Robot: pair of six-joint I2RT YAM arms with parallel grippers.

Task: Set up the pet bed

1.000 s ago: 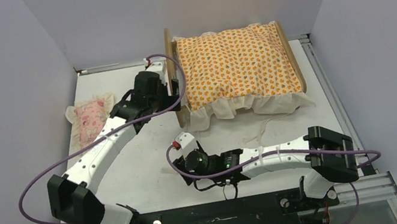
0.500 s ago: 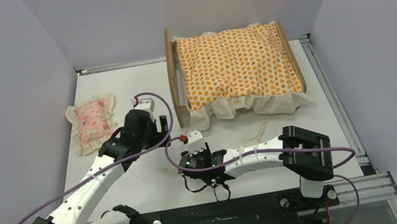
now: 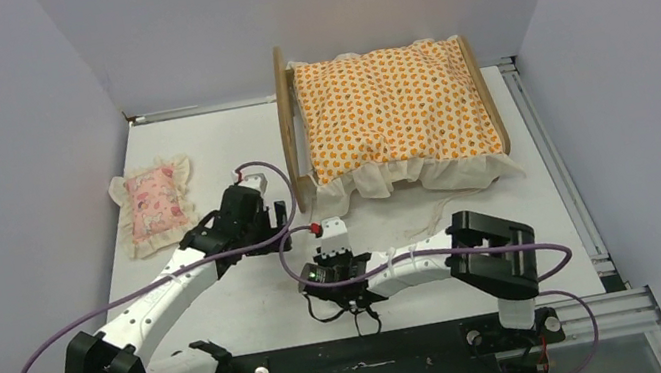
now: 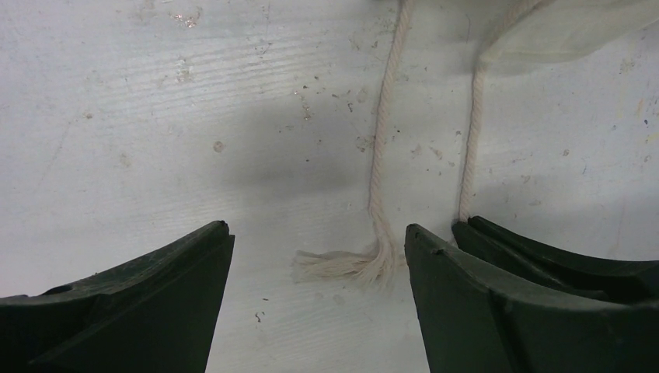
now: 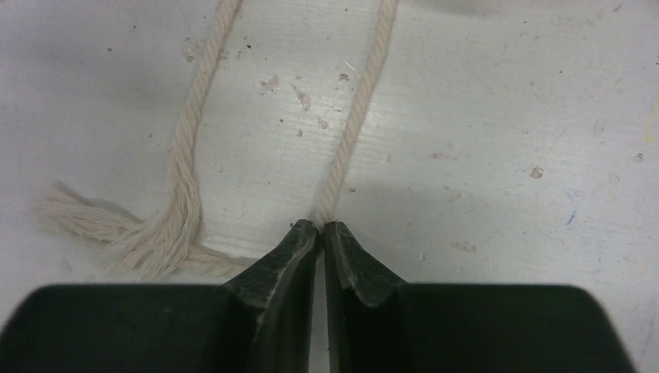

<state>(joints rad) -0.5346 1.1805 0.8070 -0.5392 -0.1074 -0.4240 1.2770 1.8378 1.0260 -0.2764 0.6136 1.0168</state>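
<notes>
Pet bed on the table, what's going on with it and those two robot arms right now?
Two robot arms are setting up the pet bed at the far side of the table. The orange cushion already lies on the frame, and a pink pillow sits apart on the left. In front of the bed, two cords trail over the table. The right gripper is pinched shut on the end of a cream cord. The left gripper hangs open low over the table, the frayed cord lying ungripped between its fingers.
</notes>
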